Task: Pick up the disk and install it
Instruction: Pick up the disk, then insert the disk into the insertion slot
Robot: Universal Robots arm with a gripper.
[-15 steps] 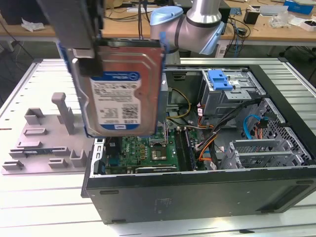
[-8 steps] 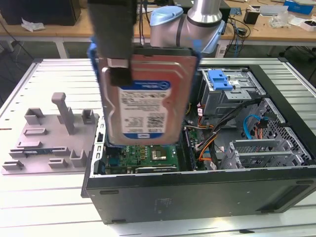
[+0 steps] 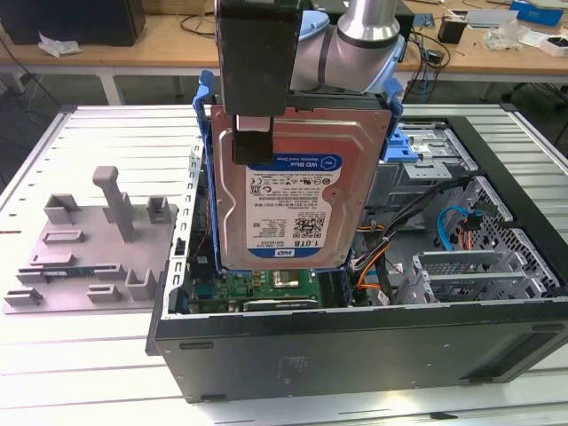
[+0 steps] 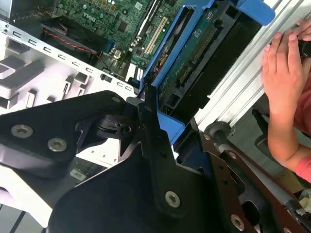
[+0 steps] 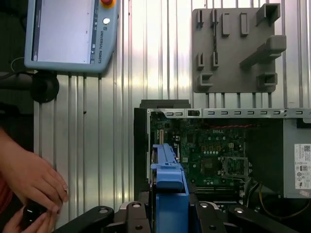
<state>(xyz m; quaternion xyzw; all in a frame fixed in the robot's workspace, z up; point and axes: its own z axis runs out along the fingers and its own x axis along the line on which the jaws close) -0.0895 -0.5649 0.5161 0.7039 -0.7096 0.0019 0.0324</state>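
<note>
Between fingers of black claw (image 3: 252, 146): flat rectangular salmon-pink hard disk (image 3: 288, 191), white-and-blue label, blue plastic carrier frame, clamped upright. Below claw, disk's lower edge hangs over green motherboard (image 3: 217, 288) inside open black computer case (image 3: 355, 355); case side wall just beside one carrier edge, open room above.

There's the open computer case (image 3: 355, 355) on the slatted metal table (image 3: 98, 373). Green motherboard (image 3: 257, 288) down inside it, orange cables (image 3: 373, 259) looping within, grey fixture plate (image 3: 89, 257) just beside it, on the exterior view's left.
</note>
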